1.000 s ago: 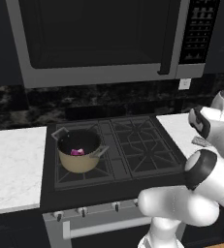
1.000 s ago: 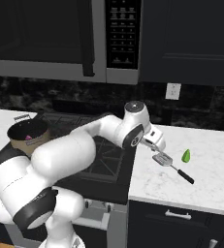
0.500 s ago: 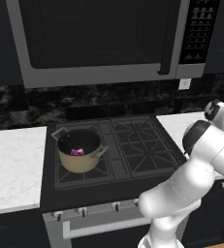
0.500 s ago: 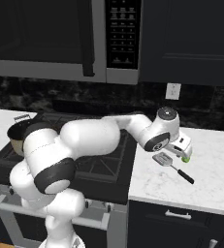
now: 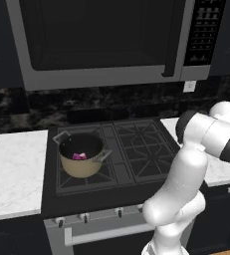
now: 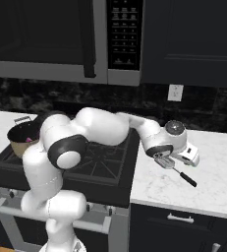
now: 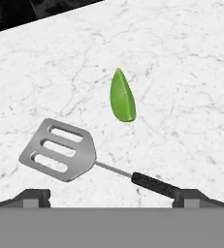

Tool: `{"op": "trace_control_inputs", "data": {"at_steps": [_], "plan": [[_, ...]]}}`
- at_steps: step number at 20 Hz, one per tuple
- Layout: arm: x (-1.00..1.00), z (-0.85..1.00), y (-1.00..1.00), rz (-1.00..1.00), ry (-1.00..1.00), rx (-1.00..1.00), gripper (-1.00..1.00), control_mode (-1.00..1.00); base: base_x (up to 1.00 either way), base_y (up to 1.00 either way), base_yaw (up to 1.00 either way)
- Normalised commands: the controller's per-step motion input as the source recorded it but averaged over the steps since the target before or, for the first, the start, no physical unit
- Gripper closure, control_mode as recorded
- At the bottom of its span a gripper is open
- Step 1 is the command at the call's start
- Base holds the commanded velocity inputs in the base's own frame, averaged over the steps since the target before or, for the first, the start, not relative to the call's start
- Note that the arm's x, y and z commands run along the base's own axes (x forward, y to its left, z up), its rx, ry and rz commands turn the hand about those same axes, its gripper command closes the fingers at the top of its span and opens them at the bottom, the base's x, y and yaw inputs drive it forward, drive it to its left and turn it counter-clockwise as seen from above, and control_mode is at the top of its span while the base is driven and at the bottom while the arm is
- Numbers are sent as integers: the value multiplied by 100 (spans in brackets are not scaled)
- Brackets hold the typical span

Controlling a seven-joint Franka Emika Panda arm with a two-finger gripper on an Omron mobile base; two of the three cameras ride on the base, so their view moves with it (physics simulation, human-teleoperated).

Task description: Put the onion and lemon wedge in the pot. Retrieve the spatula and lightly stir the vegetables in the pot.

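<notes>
While onion sits in pot | jaws apart over bench | lemon wedge lies just beyond spatula | advise descending centred on wedge, avoiding spatula.

Green lemon wedge — purple onion

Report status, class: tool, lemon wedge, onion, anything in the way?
Tool open over the marble counter, nothing held. Lemon wedge on the counter beside the spatula, apart from it. Onion in the pot. Nothing between tool and wedge.
</notes>
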Motion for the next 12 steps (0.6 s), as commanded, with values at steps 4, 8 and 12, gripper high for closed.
{"op": "trace_control_inputs", "data": {"at_steps": [4, 8, 12], "plan": [[45, -16, -43, 3, 0, 0, -100, -100, 0, 0, 0], [46, -13, -54, 2, 0, 1, -100, -100, 0, 0, 0], [40, -23, -40, 2, 1, 0, -100, -100, 0, 0, 0]]}}
